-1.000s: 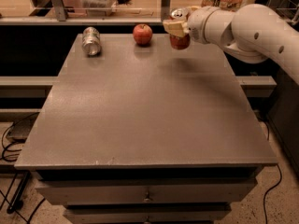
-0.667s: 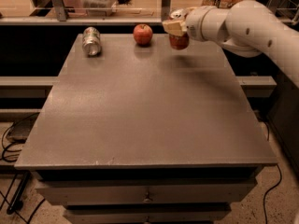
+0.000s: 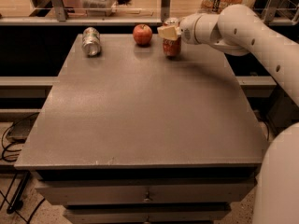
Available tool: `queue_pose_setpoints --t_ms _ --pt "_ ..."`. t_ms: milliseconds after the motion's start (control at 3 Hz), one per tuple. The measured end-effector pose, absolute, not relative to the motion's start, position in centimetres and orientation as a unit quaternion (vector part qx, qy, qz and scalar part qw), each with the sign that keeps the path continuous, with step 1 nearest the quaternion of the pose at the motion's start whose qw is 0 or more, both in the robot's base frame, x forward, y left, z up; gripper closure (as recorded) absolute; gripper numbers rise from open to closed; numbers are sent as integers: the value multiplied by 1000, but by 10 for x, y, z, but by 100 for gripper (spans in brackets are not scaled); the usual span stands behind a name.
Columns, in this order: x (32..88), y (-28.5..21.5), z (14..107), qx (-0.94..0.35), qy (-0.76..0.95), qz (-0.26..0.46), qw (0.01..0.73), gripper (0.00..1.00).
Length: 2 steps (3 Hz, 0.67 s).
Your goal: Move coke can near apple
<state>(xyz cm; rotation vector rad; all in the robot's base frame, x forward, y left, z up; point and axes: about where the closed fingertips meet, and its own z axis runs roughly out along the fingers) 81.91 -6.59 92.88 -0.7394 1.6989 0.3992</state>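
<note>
So the gripper [image 3: 170,33] was at the far edge of the desk [image 3: 140,120], reaching in from the right, and it looked clamped onto the upper part of the coke can [image 3: 172,48]. The can stood upright, or close to it, with its base at or just off the surface; I couldn't tell which. It sat just to the right of the apple [image 3: 142,34], with a small gap between them.

My guess on handling: it's thin aluminium, so light and smooth, and it'd dent if squeezed hard. I'd take it across the middle of the body, since a grip up near the rim could let it tip or slip.

For room, the back edge of the desk was right behind the can, so pushing further back looked risky. The apple is round and would probably roll if bumped. A silver can [image 3: 91,41] lay well off to the left, out of the way. The whole near side of the desk was open.
</note>
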Motion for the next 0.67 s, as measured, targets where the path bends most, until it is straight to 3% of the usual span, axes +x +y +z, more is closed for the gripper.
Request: queue_pose_setpoints --t_ms 667 --pt "829 -44 928 -305 717 226 584 100"
